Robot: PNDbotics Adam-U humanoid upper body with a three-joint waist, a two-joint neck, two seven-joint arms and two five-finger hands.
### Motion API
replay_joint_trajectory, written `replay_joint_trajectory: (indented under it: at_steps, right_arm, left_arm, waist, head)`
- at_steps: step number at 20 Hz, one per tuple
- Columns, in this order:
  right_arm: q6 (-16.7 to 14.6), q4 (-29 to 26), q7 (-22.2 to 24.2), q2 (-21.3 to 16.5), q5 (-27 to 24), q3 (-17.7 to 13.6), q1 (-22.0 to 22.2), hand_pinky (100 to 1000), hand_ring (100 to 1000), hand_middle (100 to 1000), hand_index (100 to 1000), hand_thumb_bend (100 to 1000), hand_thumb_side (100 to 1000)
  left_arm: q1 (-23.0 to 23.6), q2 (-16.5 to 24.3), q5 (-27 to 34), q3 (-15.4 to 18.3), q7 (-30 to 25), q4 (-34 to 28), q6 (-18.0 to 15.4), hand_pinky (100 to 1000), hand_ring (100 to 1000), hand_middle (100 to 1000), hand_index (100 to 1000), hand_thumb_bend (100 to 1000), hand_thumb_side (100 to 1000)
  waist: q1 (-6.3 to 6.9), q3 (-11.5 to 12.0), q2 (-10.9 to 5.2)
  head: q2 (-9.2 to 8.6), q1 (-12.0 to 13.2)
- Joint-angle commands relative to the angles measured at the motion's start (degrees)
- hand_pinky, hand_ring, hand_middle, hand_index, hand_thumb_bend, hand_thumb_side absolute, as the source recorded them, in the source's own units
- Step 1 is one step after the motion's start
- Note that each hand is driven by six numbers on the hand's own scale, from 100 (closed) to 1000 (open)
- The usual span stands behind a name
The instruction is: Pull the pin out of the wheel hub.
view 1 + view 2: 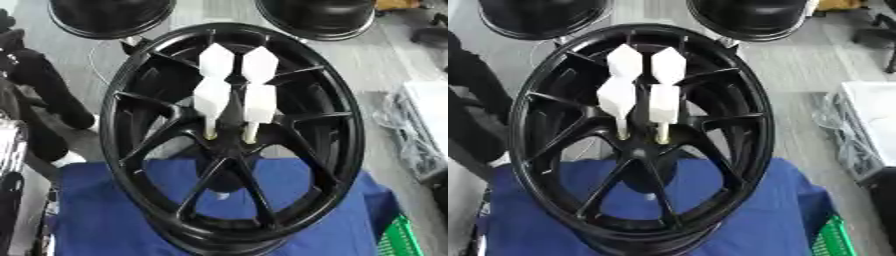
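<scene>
A black spoked wheel hub [118,107] lies flat, face up, on a blue cloth [96,210]. Several white pins stick out of its centre. The two lower ones, a left pin [211,97] and a right pin [259,102], show pale shafts running into the hub's middle [229,142]. Two more white pin heads [216,60] sit just above them. A person's legs show in black at the left edge, left of the rim and apart from it. My right hand is in no view.
Two more black wheels [109,17] [319,17] stand behind the hub on the grey floor. A white box with clear plastic wrap [859,125] lies at the right. A green crate [402,239] shows at the lower right corner.
</scene>
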Motion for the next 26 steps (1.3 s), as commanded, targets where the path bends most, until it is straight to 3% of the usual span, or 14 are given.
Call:
replay_joint_trajectory:
  at_steps: [1,5,6,7,11,16,21,24,26]
  right_arm:
    - [-1.0,-3.1,1.9,-4.2,0.8,1.8,-3.5,810,801,915,956,100,544]
    - [1.7,-2.4,4.3,-3.7,1.4,3.4,-9.7,810,801,915,956,100,544]
    - [2.3,-1.6,4.7,-3.4,1.4,3.8,-11.4,858,862,929,950,104,527]
    - [2.2,-1.9,5.4,-4.0,1.9,4.7,-13.0,859,861,925,946,113,534]
    - [-0.8,-7.2,9.2,-9.8,5.6,10.9,-19.8,863,847,884,917,154,600]
    - [-4.0,-8.5,14.0,-16.4,10.3,18.6,-25.8,869,848,870,905,149,650]
    - [-7.2,-8.6,18.7,-15.0,15.0,26.2,-28.1,868,849,875,909,132,674]
    - [-6.8,-8.6,21.5,-12.4,17.8,30.7,-30.0,841,823,860,903,129,662]
    - [-5.5,-8.6,23.3,-10.8,18.6,31.7,-30.4,826,812,859,906,118,675]
  left_arm:
    - [0.2,2.3,-0.4,0.4,0.1,-0.6,0.0,597,751,707,753,279,829]
    - [0.4,2.6,-0.5,0.8,0.5,-0.6,-0.1,597,751,707,753,279,829]
    - [0.5,2.6,-0.5,0.9,0.5,-0.6,-0.1,597,752,707,753,278,829]
    - [0.7,3.0,-0.6,0.6,0.4,-0.5,0.0,597,752,707,753,278,829]
    - [0.7,4.0,-0.6,1.0,0.6,-0.5,0.0,596,751,707,752,278,831]
    - [0.6,4.7,-0.4,1.0,0.7,-0.5,0.0,596,751,707,752,276,833]
    - [0.7,5.0,-0.3,1.1,0.8,-0.4,0.0,596,751,707,752,275,832]
    - [0.9,5.0,-0.2,1.3,1.0,-0.4,-0.1,597,750,707,752,274,834]
    - [0.9,4.9,-0.2,1.4,1.0,-0.4,-0.1,597,751,707,752,274,833]
  waist:
    - [-0.28,0.0,-1.65]
    - [-0.21,-0.9,-1.47]
    - [-0.24,-1.0,-1.47]
    - [-0.82,-0.7,-1.65]
    - [-1.37,-1.3,-0.86]
    - [-1.66,-1.7,-0.06]
    - [-1.77,-2.0,-0.07]
    - [-1.56,-2.3,-0.24]
    - [-1.39,-2.4,-0.33]
  head:
    - [0.3,-0.7]
    - [0.05,0.0]
    - [0.04,0.1]
    - [0.17,-0.3]
    - [-0.65,-0.1]
    - [-1.19,-0.6]
    - [-1.48,-0.8]
    - [-1.51,-0.5]
    - [-1.57,0.0]
